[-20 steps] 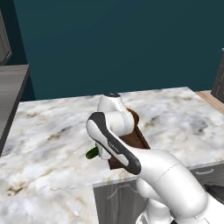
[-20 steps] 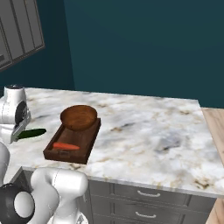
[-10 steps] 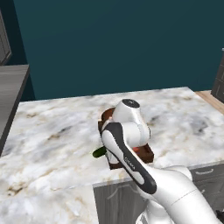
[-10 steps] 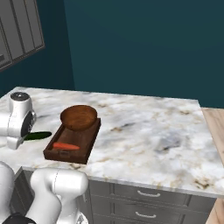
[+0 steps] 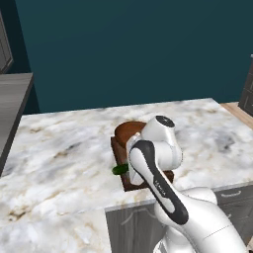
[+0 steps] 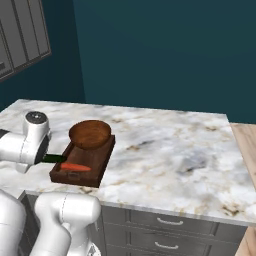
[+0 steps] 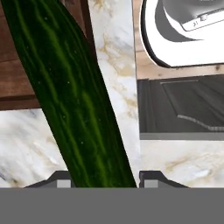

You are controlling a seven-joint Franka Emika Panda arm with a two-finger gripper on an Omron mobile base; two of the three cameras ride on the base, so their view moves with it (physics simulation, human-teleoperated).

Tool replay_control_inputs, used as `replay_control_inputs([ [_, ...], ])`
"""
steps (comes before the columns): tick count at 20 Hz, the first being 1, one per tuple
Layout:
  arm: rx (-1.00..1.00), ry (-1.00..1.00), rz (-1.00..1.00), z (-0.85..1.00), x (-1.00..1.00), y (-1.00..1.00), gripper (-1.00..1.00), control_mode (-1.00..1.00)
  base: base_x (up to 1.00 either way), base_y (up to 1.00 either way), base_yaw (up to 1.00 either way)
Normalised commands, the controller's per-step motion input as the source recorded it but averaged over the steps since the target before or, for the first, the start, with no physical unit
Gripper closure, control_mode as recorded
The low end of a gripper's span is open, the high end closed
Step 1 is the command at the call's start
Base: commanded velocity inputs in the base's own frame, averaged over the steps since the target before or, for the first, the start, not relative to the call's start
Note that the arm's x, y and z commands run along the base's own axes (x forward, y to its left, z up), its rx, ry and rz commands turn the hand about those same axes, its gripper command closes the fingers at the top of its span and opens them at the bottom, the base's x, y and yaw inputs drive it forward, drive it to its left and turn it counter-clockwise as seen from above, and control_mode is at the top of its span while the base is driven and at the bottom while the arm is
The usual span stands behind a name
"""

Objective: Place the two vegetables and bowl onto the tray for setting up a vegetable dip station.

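The end effector [image 7: 103,179] grasped the slim dark green cucumber [image 7: 65,92] between its fingertips. On the marbled surface [image 6: 165,150], the dark brown rectangular wooden tray [image 6: 97,167] carried the round brown wooden bowl [image 6: 90,134] at its far end and the slim red-orange carrot-like stick [image 6: 75,167] nearer.

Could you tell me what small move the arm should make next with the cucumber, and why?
Probably carry the cucumber a little further over the tray and lower it beside the carrot. The gripper has the cucumber between its fingers, and in the right base view its tip just reaches the tray's left rim. The bowl and carrot already sit on the tray.
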Motion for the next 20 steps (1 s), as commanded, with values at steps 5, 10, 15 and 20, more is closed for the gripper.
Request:
replay_control_inputs([
  [5,0.09,0.00,-0.01,0.01,0.07,-0.19,1.00,-1.00,0.00,0.00,0.00],
  [10,0.04,0.00,0.00,0.00,0.15,-0.16,1.00,-1.00,0.00,0.00,0.00],
  [15,0.00,0.00,0.00,0.00,0.20,-0.07,1.00,-1.00,0.00,0.00,0.00],
  [20,0.00,0.01,0.00,0.00,0.20,-0.12,1.00,-1.00,0.00,0.00,0.00],
])
